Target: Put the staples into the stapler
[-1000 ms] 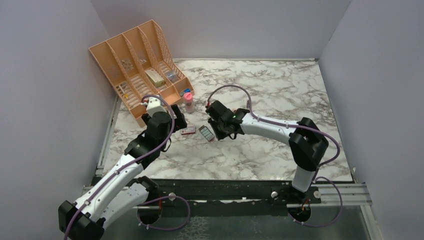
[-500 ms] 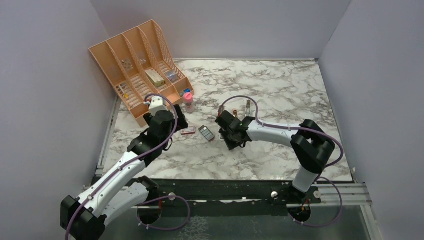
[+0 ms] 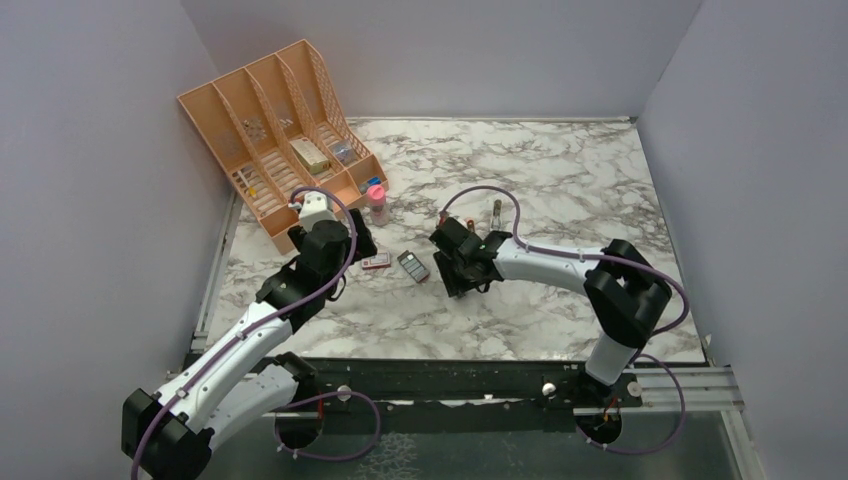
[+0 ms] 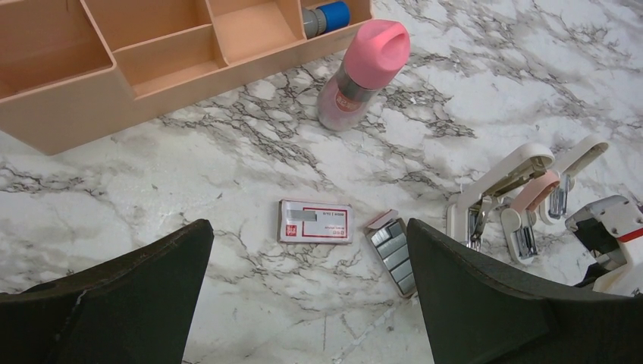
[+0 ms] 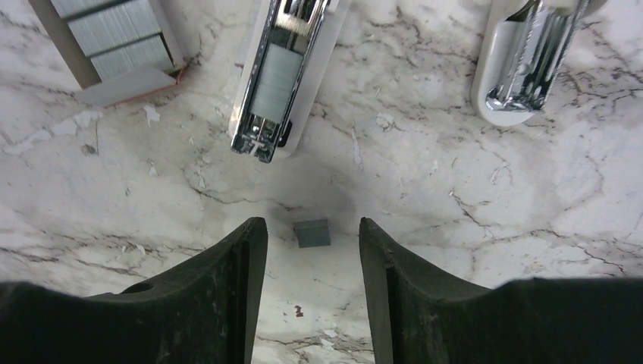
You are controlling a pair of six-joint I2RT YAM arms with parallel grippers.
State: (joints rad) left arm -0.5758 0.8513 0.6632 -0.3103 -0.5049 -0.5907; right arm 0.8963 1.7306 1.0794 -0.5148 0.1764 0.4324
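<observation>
1. Right gripper [image 5: 312, 227] hovers with its fingers apart, gripping nothing. A short staple strip [image 5: 312, 234] lies loose on the marble between them, lower centre.
2. An opened stapler [image 5: 282, 76] lies just above it, with the tray of staples [image 5: 114, 38] at upper left.
3. Left gripper [image 4: 308, 226] gapes wide above the red-and-white sleeve [image 4: 316, 222].

Three opened staplers [image 4: 502, 177], one grey tray of staples [image 4: 394, 254] just left of them, one red-and-white sleeve [image 4: 315, 221] farther left, one short loose staple strip [image 5: 312, 233] near one stapler's front end, one pink-capped bottle [image 4: 358, 77] and one peach organiser [image 4: 61, 114] are present.
</observation>
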